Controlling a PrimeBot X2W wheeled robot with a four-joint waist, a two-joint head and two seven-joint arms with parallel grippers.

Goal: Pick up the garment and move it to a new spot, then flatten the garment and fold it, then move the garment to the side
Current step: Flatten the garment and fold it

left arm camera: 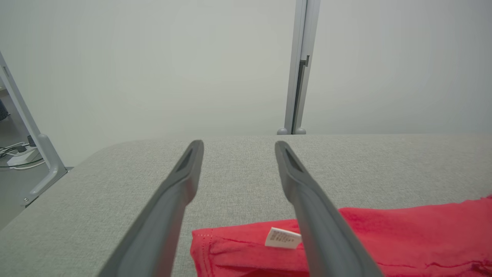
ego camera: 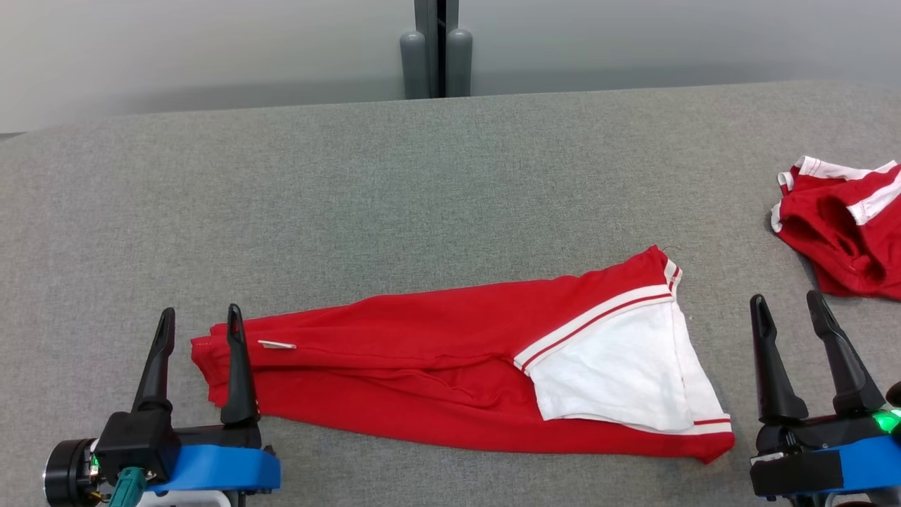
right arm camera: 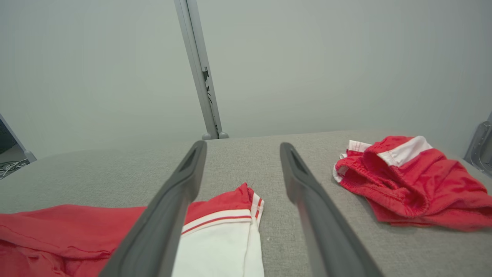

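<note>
Grey fabric table (ego camera: 352, 197) runs back to a pale wall (ego camera: 211, 49), the garment (ego camera: 422, 366) up front, flanked by the left gripper (ego camera: 200, 310) and right gripper (ego camera: 785, 296), both spread.

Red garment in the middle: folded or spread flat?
Folded: red garment lies as a long strip, red layers stacked, white panel at its right end.

- Head camera looks down from high, facing the far wall (ego camera: 211, 49), whole garment (ego camera: 436, 366) in frame.
- Left wrist camera skims low over its left end.
- Right wrist camera, equally low, shares the right end.
</note>
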